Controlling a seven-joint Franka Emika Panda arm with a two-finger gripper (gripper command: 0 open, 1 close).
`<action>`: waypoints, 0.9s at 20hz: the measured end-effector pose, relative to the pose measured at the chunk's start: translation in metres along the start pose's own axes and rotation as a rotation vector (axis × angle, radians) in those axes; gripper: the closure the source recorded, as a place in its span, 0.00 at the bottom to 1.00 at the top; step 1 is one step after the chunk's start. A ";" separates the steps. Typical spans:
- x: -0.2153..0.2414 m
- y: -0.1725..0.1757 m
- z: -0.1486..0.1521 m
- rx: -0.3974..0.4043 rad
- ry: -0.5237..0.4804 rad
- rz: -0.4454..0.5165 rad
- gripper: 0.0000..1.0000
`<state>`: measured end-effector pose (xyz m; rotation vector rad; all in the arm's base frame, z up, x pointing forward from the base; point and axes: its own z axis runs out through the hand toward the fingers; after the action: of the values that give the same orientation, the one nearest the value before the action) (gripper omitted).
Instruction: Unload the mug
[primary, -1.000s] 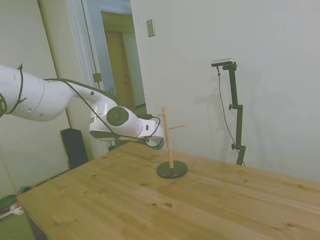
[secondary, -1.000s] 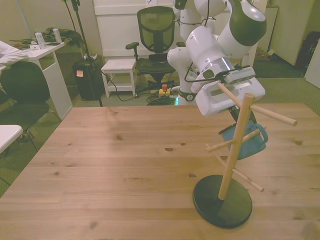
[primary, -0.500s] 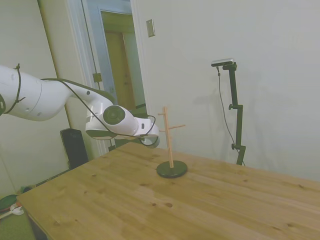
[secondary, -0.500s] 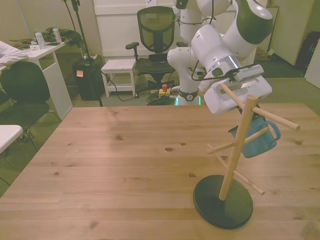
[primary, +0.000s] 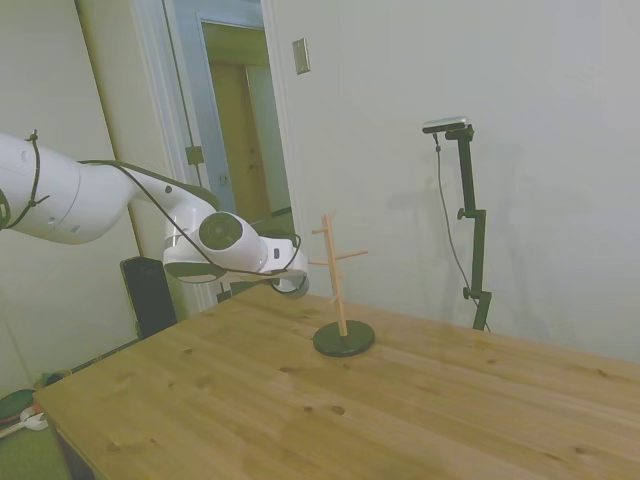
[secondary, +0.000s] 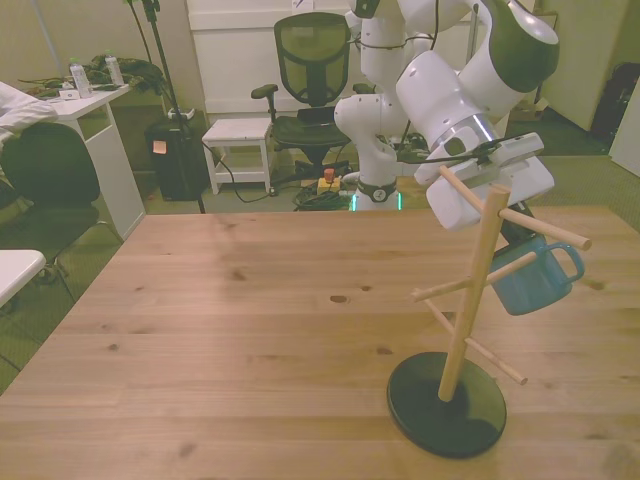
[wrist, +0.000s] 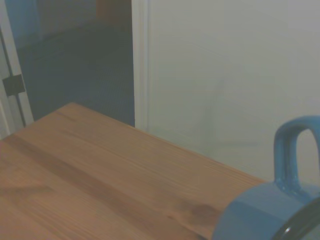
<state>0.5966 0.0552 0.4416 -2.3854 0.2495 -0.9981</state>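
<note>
Hanging in the air off the peg stand (secondary: 463, 320), the mug (secondary: 534, 277) sits tilted just under the white gripper (secondary: 512, 232), on the far side of the stand's post and toward the front view's right of it. The mug is clear of all the pegs; the nearest peg tip reaches close to its side, and the table (secondary: 220, 330) lies below it with a gap between. Its handle points away from the post, toward the front view's right. The gripper body comes down onto the mug's top edge and appears to be clamped on it, though the fingers themselves are hidden behind the stand's upper pegs and the gripper housing.

From the side view the arm (primary: 120, 205) reaches in low over the far edge of the table (primary: 200, 400), its wrist ending just beside the stand (primary: 340, 290), with a dark cable looping under it; the mug cannot be made out there.

The wrist view shows the mug (wrist: 265, 210) from close by: light blue, with a dark rim and its looped handle standing up, above the bare wood of the table (wrist: 90, 185), with a pale wall and a doorway beyond.

The stand is upright on its round dark base, with 5 or so thin wooden pegs slanting off the post.
</note>
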 end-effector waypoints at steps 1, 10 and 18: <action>-0.002 -0.001 0.000 0.001 -0.003 -0.002 1.00; -0.036 -0.007 -0.011 -0.023 -0.043 -0.032 1.00; -0.080 0.029 -0.046 -0.120 -0.141 -0.078 1.00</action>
<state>0.5080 0.0411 0.4042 -2.5796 0.1701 -0.8654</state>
